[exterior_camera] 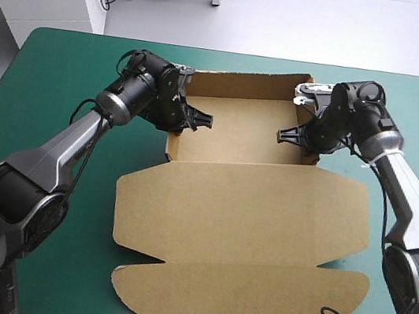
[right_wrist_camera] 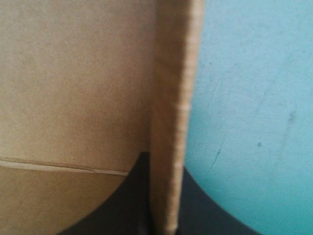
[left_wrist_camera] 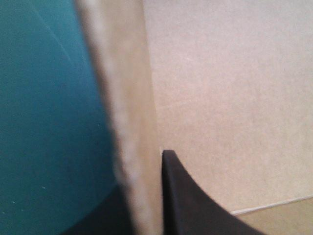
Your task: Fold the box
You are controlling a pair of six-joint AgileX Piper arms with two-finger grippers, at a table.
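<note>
Your left gripper (exterior_camera: 193, 117) is clamped on the left wall (left_wrist_camera: 132, 122) of the box (exterior_camera: 240, 218). Its black fingers (left_wrist_camera: 195, 205) are all but closed, one inside the tray and one outside over the teal-green cover (exterior_camera: 56, 69). Your right gripper (exterior_camera: 291, 135) mirrors it on the right wall (right_wrist_camera: 173, 112), pinched tight on the board. The box sits mid-table: tray at the far side with walls up, lid spread flat toward the near edge.
</note>
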